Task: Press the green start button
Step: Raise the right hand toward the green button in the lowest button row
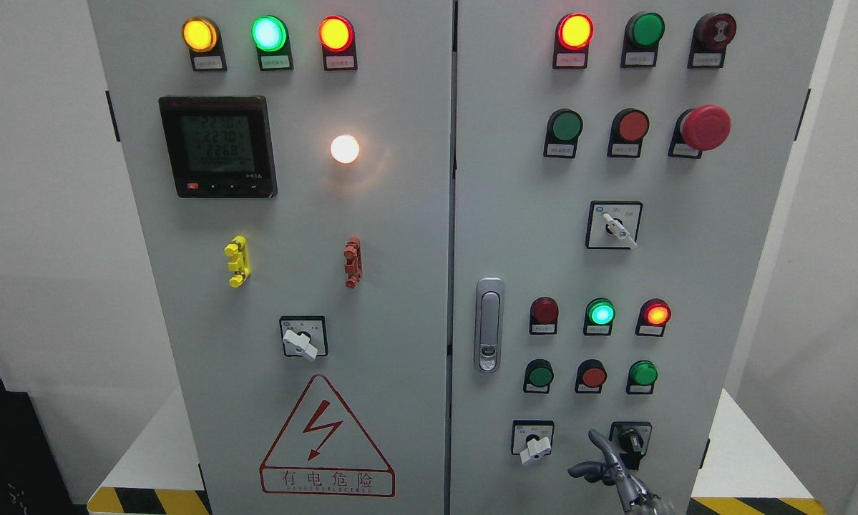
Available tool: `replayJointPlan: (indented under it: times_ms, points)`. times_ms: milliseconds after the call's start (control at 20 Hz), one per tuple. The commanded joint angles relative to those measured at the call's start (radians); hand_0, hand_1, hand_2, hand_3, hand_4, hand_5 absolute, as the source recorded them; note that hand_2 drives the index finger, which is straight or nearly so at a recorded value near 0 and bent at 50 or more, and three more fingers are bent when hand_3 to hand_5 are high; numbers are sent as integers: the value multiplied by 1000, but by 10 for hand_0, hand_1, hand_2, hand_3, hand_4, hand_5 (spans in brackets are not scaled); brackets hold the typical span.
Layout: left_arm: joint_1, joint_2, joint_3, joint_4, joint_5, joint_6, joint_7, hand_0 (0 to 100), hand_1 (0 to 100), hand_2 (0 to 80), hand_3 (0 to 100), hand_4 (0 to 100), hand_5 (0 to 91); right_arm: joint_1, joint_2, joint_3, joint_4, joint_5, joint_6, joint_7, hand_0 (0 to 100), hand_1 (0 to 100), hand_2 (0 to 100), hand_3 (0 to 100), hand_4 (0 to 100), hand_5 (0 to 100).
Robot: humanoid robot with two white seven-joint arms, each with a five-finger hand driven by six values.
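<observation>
A grey control cabinet (pixel 429 236) fills the head view. On its right door, a row of push buttons holds a dark green button (pixel 540 375), a red button (pixel 592 376) and a brighter green button (pixel 642 373). Higher up is another green button (pixel 566 126). My right hand (pixel 590 455) comes up from the bottom edge, below that lower row. Its index finger (pixel 602 440) points up and its thumb (pixel 580 470) sticks out to the left. It holds nothing and touches no button. It is next to a black rotary switch (pixel 630 438). The left hand is out of view.
A lit green lamp (pixel 600 313) sits between a dark red lamp (pixel 544 310) and a lit red lamp (pixel 655 314). A red mushroom stop button (pixel 705 127) juts out at the upper right. A white selector switch (pixel 533 440) and the door handle (pixel 489 325) are left of the hand.
</observation>
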Motion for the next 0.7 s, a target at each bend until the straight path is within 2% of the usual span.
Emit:
replayJointPlan:
  times_ms: [0,650]
  points:
    - [0,0,0,0,0,0,0,120,556,0,0,0,0,-54,2,-59,9,152,3,-18,482,329,0,476,550,567]
    - [1,0,0,0,0,0,0,120,556,0,0,0,0,-96,2,-42,20,258,44,-24,516,349,0,502,566,579]
